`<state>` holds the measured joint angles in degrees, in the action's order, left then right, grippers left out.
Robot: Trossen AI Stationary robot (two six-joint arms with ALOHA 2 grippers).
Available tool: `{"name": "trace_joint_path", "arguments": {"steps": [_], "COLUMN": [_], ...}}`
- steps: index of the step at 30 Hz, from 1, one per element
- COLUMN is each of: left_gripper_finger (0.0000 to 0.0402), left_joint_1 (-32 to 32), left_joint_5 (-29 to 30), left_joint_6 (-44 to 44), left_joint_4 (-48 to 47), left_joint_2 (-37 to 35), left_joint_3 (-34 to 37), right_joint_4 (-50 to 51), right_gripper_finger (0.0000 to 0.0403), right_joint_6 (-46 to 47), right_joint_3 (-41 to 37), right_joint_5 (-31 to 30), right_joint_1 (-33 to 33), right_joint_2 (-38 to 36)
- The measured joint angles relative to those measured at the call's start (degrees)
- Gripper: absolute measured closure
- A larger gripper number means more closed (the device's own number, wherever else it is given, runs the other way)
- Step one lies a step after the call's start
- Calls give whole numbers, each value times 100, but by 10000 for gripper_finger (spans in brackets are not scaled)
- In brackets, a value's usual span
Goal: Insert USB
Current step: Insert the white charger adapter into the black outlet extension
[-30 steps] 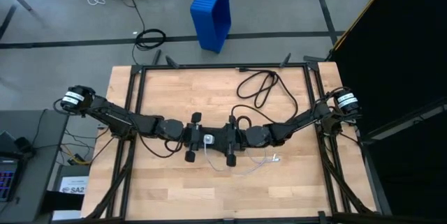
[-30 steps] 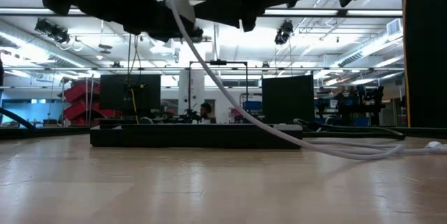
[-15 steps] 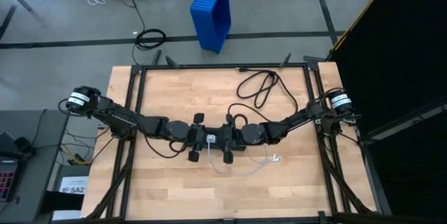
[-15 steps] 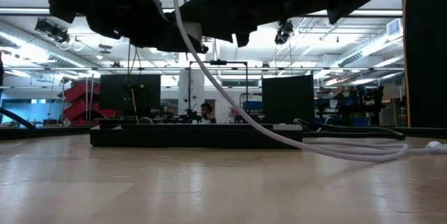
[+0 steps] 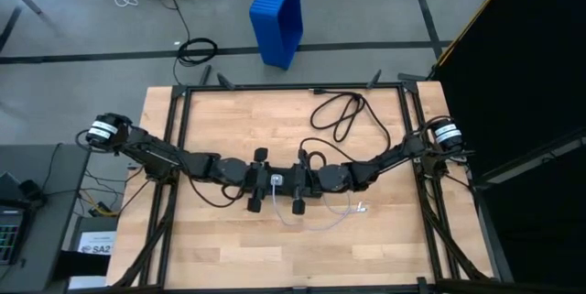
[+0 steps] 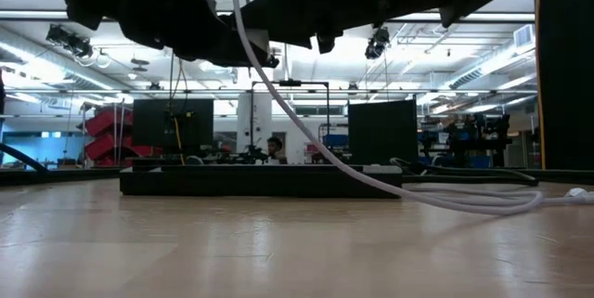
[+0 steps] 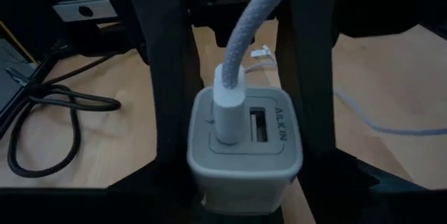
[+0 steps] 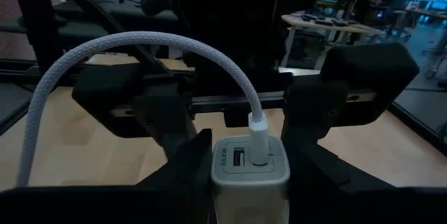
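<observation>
Already the USB plug stands upright in the charger, centre frame, clamped by the right tool; left tool spread alongside.

Table centre: left gripper at 9 o'clock and right gripper at 3 o'clock, charger block between them.
USB: plugged into charger block, trailing on table toward 4 o'clock.
Black cord: on table, 1 o'clock of the grippers.
Bin: on floor beyond table, 12 o'clock.
</observation>
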<state>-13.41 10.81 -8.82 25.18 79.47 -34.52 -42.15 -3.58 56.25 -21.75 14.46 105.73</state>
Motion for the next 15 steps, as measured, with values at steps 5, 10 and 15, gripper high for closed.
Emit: {"name": "trace_joint_path", "arguments": {"steps": [5,10,15], "left_gripper_finger": [190,189,189], "left_joint_1": [4,0,52], "left_joint_5": [-435,-1059,-1064], "left_joint_6": [4,9,46], "left_joint_4": [-36,363,1209], "left_joint_2": [-330,-758,-779], "left_joint_3": [4,242,629], "right_joint_4": [-343,-609,-666], "right_gripper_finger": [290,290,290], "right_joint_6": [-290,-554,-601], "right_joint_3": [1,11,9], "right_joint_5": [-3,21,-84], "right_joint_1": [134,308,319], "right_joint_2": [0,-57,-55]}}
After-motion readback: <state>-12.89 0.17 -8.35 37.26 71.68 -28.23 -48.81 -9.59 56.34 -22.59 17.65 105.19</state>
